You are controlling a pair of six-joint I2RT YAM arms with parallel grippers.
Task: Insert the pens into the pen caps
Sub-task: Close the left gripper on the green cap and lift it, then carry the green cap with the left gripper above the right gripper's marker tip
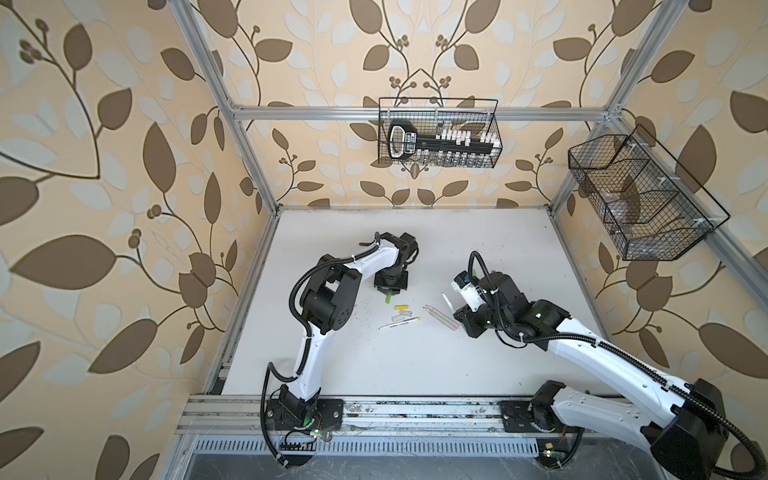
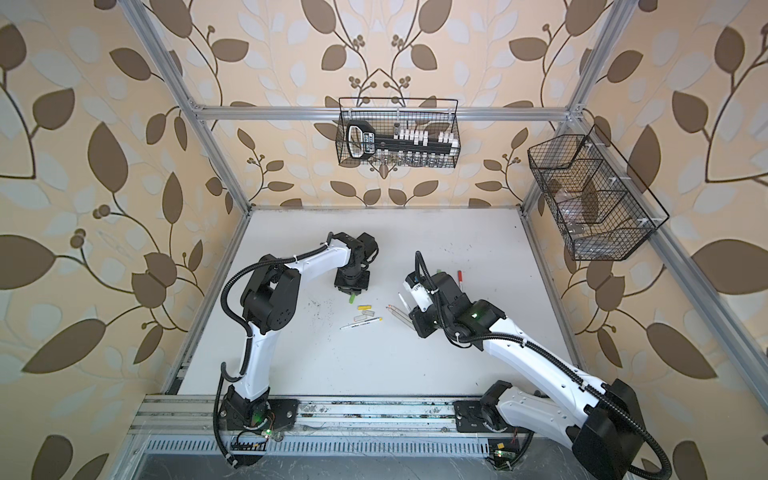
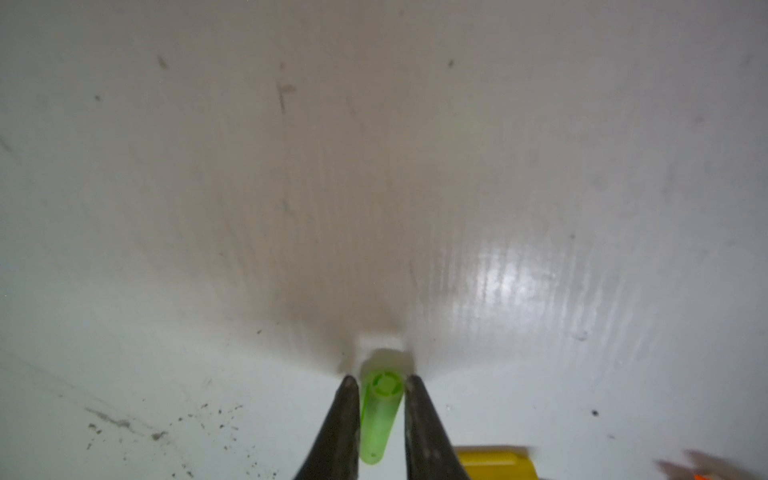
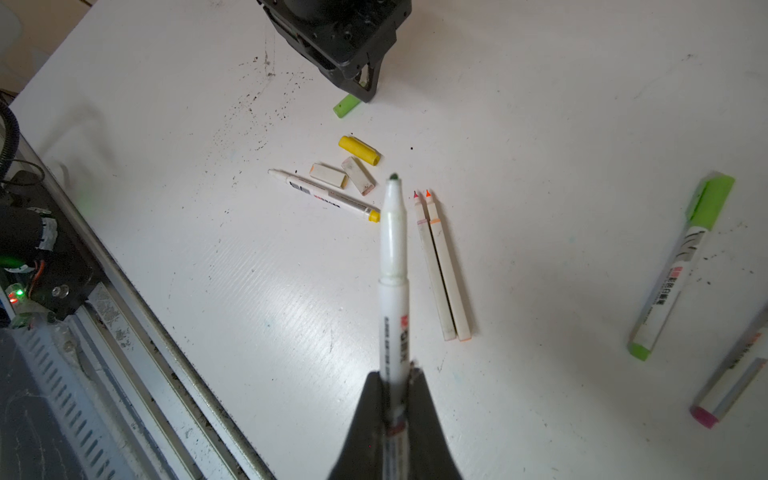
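My left gripper [image 3: 378, 380] is closing around a green pen cap [image 3: 380, 415], low at the white table; in both top views that cap [image 1: 388, 297] [image 2: 352, 297] sticks out below the gripper. My right gripper [image 4: 397, 370] is shut on a white pen [image 4: 392, 270] with a dark green tip, pointing toward the loose pile. There lie a yellow cap [image 4: 359, 150], two whitish caps [image 4: 328, 175] [image 4: 358, 175], a white pen with a yellow end [image 4: 324, 195] and two translucent pointed pens [image 4: 442, 266]. The held pen [image 1: 446, 300] shows beside the right wrist.
A capped green pen [image 4: 681, 266] and a pink-ended pen [image 4: 731, 374] lie off to the side. Dark specks dot the table [image 1: 415, 365]. A metal rail [image 1: 415, 409] runs along the front edge. Two wire baskets [image 1: 440, 133] [image 1: 640, 199] hang on the walls.
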